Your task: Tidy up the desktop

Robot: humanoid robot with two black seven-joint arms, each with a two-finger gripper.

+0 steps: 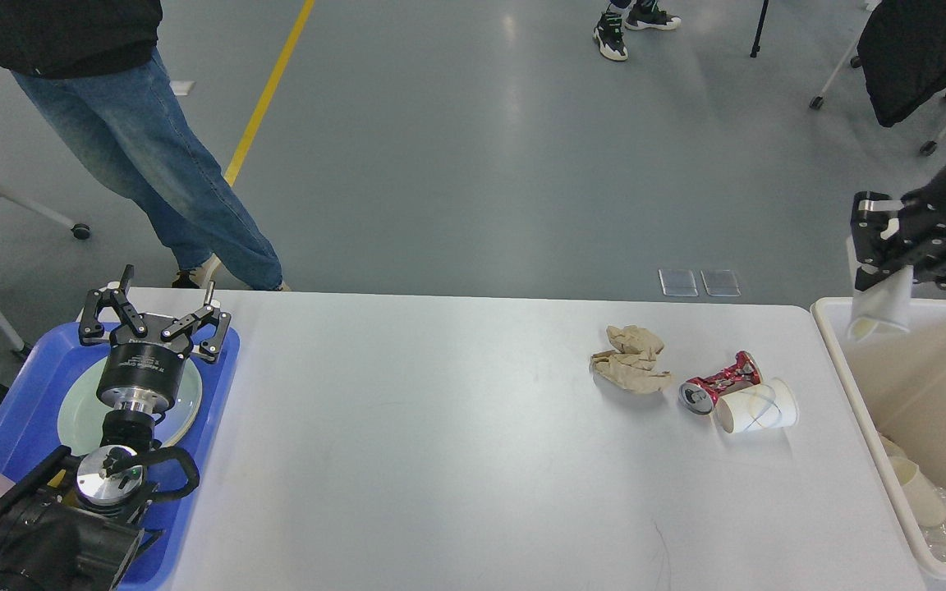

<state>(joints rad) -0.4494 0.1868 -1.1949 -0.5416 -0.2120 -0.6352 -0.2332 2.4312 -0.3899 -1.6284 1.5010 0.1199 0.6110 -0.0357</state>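
The desktop (440,435) keeps litter near its right edge; the right gripper (879,267) pinches a cup (879,308) over the bin (830,345) to drop, while the left gripper (153,316) hangs wide and empty.

Bright even overhead light, soft glare on floor (514,123), sharp focus

left hand (154,316): fingers spread wide, arm low at left | right hand (879,246): raised at right, pinching cup (881,305)
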